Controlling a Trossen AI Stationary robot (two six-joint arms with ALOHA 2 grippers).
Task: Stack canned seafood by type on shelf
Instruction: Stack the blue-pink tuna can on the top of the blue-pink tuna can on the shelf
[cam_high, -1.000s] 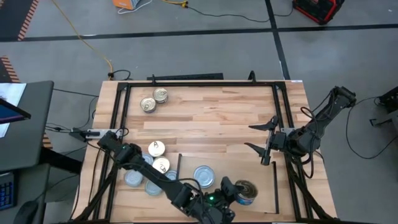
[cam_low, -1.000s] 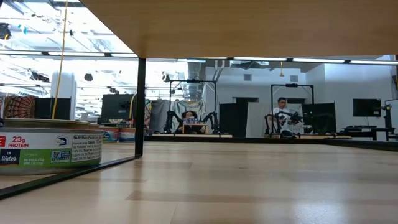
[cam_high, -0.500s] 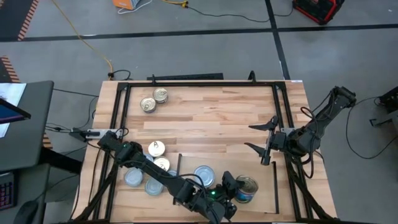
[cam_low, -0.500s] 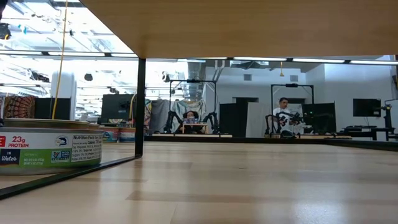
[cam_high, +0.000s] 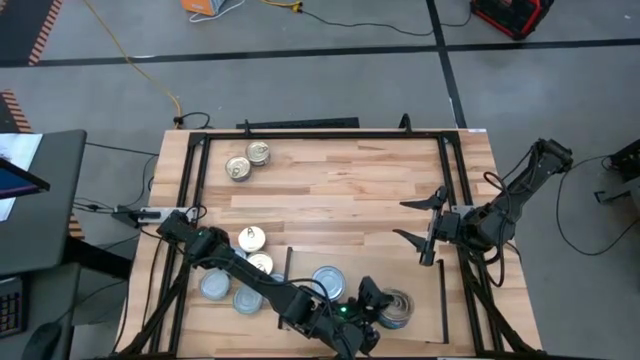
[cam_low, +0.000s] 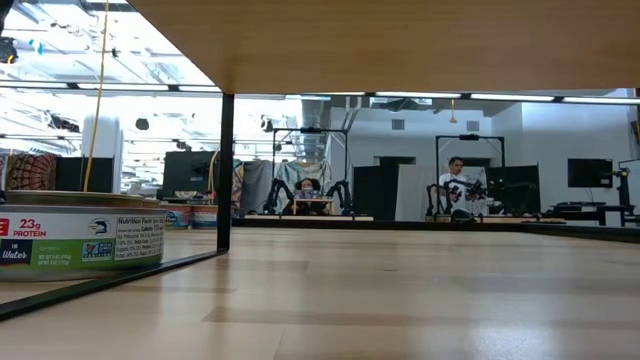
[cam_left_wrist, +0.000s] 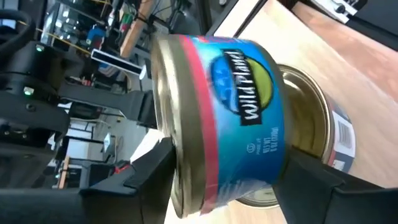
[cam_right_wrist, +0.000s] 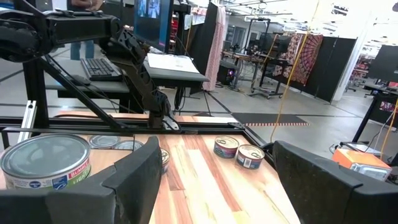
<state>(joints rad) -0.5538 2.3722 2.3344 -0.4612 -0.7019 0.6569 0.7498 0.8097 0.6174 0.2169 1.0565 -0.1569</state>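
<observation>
Left gripper (cam_high: 372, 300) straddles a blue tin (cam_left_wrist: 230, 118), fingers spread, near the shelf (cam_high: 420, 335) front edge.

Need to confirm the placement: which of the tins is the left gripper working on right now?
The blue Wild Planet tin between the left gripper's fingers, just above a gold-lidded tin on the shelf. A silver-lidded tin lies right beside the left gripper; all other tins lie away from either gripper.
</observation>
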